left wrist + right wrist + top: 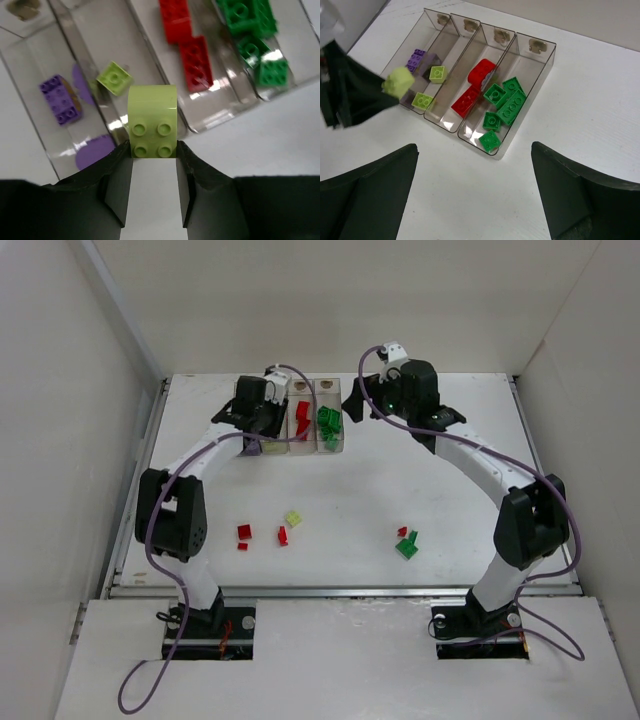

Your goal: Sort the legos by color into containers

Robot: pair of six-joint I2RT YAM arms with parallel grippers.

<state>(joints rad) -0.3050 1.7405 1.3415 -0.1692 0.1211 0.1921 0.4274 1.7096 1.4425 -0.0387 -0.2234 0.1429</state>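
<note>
My left gripper [152, 150] is shut on a pale yellow-green lego [152, 122], hanging over the near end of the containers [210, 120]. The right wrist view shows that same lego [399, 82] at the tip of the left gripper [350, 95]. The four clear containers [542, 75] hold purple legos [415, 59], yellow-green legos [437, 73], red legos [480, 75] and several green legos [510, 107], one colour per bin. My right gripper [474, 150] stands wide open and empty above the table just right of the bins [295, 420].
Loose legos lie on the near part of the table: red ones [244, 532] [283, 535] and a yellow-green one [293, 518] on the left, a small red one [402, 532] and a green one [407, 547] on the right. White walls enclose the table.
</note>
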